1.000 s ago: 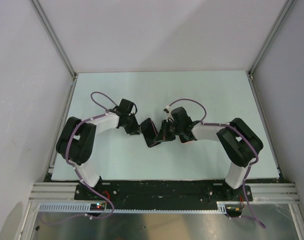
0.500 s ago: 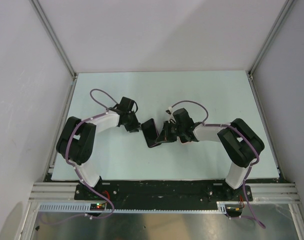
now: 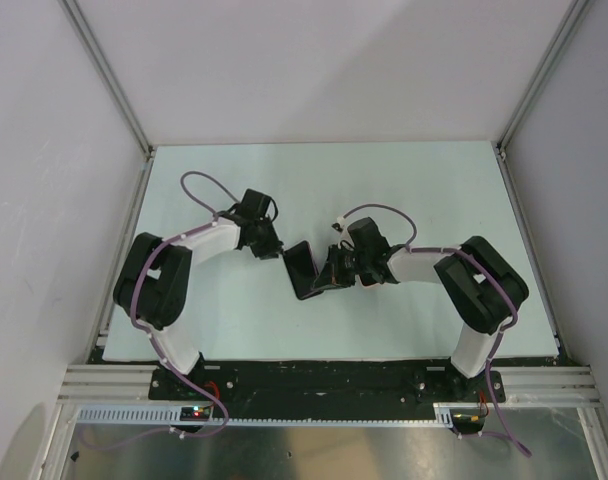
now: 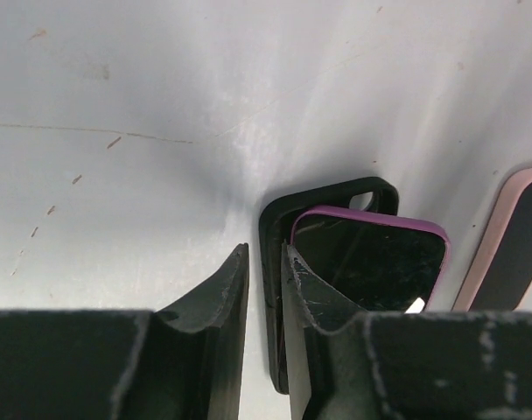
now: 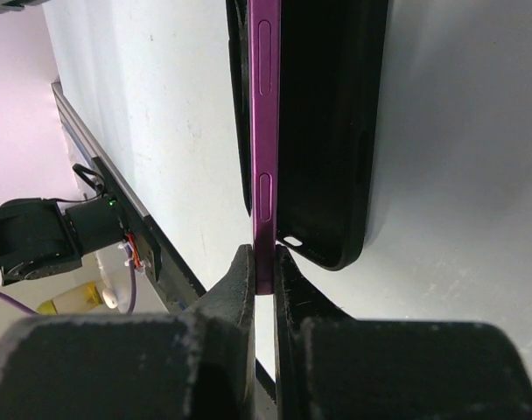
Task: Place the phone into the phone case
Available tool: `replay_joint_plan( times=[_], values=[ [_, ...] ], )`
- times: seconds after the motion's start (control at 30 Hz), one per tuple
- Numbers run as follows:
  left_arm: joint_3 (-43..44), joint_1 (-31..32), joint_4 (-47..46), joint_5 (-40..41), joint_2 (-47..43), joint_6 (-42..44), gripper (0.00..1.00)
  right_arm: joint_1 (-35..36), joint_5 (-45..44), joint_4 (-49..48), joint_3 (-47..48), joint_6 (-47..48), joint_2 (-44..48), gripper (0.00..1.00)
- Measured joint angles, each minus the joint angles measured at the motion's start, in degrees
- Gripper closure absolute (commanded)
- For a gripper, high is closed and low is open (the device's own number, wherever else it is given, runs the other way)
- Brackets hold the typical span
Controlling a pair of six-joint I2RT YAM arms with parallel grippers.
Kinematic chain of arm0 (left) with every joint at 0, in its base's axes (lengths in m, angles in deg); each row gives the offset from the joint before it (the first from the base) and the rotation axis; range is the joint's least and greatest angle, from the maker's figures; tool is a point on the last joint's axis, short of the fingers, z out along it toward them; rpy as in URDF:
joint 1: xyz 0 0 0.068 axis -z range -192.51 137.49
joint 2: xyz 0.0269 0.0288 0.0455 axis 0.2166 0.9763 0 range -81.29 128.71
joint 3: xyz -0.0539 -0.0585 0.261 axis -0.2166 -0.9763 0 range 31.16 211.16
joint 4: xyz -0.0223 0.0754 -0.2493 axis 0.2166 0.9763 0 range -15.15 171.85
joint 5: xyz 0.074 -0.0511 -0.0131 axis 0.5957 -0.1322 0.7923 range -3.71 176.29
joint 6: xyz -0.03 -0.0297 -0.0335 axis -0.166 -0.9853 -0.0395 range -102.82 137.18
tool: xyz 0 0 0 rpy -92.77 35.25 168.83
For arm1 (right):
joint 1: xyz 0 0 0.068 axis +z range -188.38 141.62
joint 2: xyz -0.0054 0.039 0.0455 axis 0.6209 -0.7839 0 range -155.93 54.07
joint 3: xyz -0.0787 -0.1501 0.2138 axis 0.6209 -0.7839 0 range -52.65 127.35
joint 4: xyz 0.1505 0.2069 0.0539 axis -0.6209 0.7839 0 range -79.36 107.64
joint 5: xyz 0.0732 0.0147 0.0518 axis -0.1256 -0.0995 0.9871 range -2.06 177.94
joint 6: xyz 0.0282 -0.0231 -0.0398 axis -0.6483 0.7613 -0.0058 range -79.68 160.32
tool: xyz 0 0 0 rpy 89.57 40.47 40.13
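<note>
- The right fingers [image 5: 241, 284] are clenched on the thin purple edge of the phone [image 5: 264, 131], pinching it at its near end.
- From that pinch the phone's long axis runs straight away from the right fingers, toward the middle of the desk [image 3: 434, 190].
- The black phone case [image 5: 336, 131] sits at an angle to the face of the phone, with its long axis along the same line.
- From above, phone and phone case show as one dark slab [image 3: 306, 268] between the two arms, the phone tilted and the phone case flat on the desk.
- The left wrist view shows the phone's purple rim [image 4: 371, 254] skewed toward one side of the phone case [image 4: 336, 192], spilling past its far corner, so it does not look seated.
- The left fingers [image 4: 235, 289] stand a narrow slot apart, and the near wall of the phone case runs down into that slot.
- Whether they press on that wall or merely straddle it cannot be told.
- The call: the right arm owns the phone, so the coming push looks like its job, pressing the phone sideways into the phone case.
- That push turns on the left side bracing the wall that lies right at its fingertips.
</note>
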Motion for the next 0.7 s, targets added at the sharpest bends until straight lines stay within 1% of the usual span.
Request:
replay_joint_plan(
  times=[0.13, 0.3, 0.53, 0.7],
  values=[
    [1.73, 0.22, 0.17, -0.42, 0.52, 0.63, 0.76, 0.15, 0.09, -0.22, 0.00, -0.50, -0.33, 1.00],
    [2.97, 0.24, 0.39, -0.42, 1.01, 1.53, 0.81, 1.16, -0.59, -0.31, 0.02, -1.84, -0.39, 1.00],
    [0.98, 0.37, 2.82, 5.14, -1.29, 1.40, 0.89, 1.66, -1.25, -0.26, 0.02, -2.84, -0.39, 1.00],
    [0.39, 1.14, 3.98, 6.56, -0.70, 1.03, 0.90, 1.68, -1.25, -0.22, 0.02, -2.95, -0.39, 1.00]
  ],
)
